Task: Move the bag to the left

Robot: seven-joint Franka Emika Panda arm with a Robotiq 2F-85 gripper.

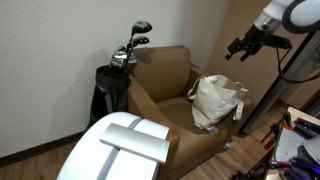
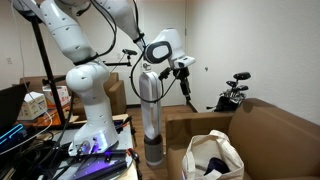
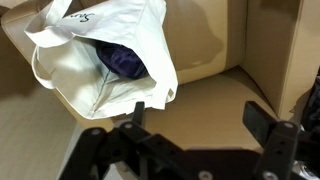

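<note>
Located on the seat of the brown armchair (image 1: 160,70): the bag (image 1: 217,101), slumped near one armrest, mouth open upward. Held high above it and off to one side, well apart: the gripper (image 1: 236,55). Fingers spread wide in the wrist view, nothing between them, no contact with cloth. Single arm only, so no question of which is nearer.

Governing relation, judged from the wrist view: bag (image 3: 95,50) toward the upper left of the frame from the gripper (image 3: 200,125), with bare seat directly ahead of the fingers. Calls for a descent plus a sideways shift toward the bag's rim before any closing. Long axis of the open mouth apparently diagonal to the line between the fingers; not certain.

Shown by the wrist view and one exterior view: dark purple cloth (image 3: 125,62) inside the bag. Shown in the exterior views alone: the height gap between gripper and bag, and a black golf bag (image 1: 118,75) behind the chair, well apart from the cream one.
</note>
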